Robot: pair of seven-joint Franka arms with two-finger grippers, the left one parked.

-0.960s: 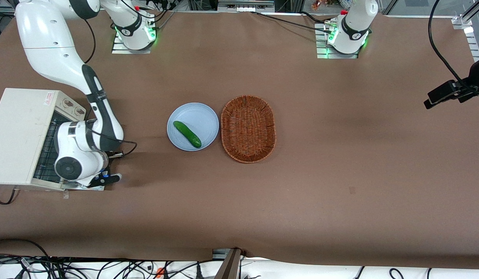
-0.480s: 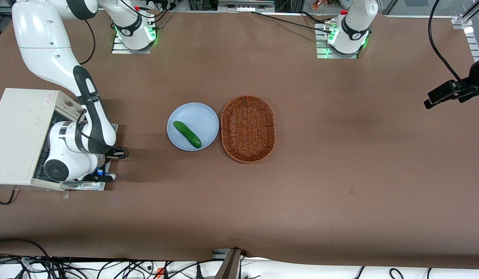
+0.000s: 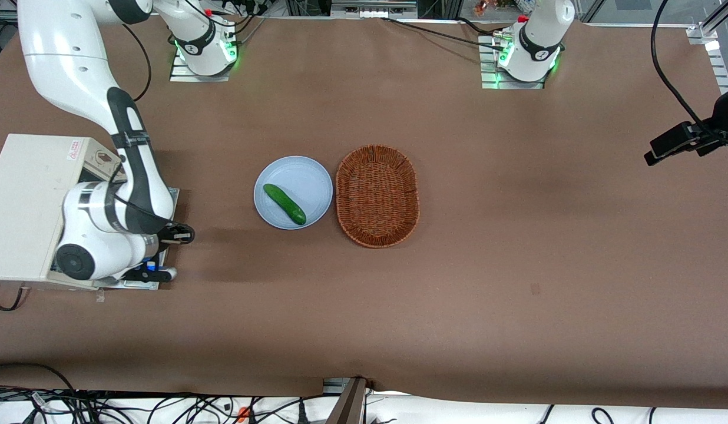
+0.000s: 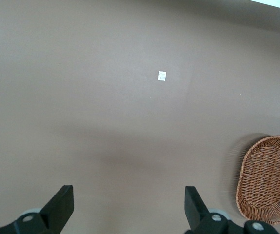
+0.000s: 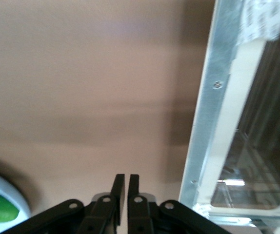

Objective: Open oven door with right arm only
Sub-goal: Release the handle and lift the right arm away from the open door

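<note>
A: Arm pose first, front view?

B: The right arm (image 3: 75, 65) comes from its base at the table's edge farthest from the camera, bends at the elbow and drops its dark-banded forearm in front of the cream toaster oven (image 3: 22, 200). The white wrist, round grey end cap facing the camera, hangs low above the oven door (image 3: 134, 285).

A: And the door?

B: Folded down flat onto the brown table (image 3: 517, 235), at the working arm's end. Only a metal edge strip and one corner show past the wrist. The knob panel (image 3: 108, 165) is partly covered by the forearm.

A: The gripper?

B: The gripper (image 3: 154, 273) sits low under the wrist, at the door's nearer edge. Whether it touches the door I cannot tell from here.

A: Anything else on the table?

B: A pale blue plate (image 3: 308, 176) with a cucumber (image 3: 284, 204) on it, near the table's middle. Just beside it, toward the parked arm's end, lies an oval wicker basket (image 3: 377, 194).

A: Left wrist view?

B: Bare table, a small white mark (image 4: 162, 75) on it, and the basket.

A: Right wrist view?

B: The two black fingers (image 5: 116, 192) are drawn together with only a hairline between them, nothing held. They hover over bare table, just beside the door. Its shiny metal frame and dark glass window lie flat, with oven rack bars reflected in the glass. The plate's rim and the cucumber's end show at the frame's edge.
</note>
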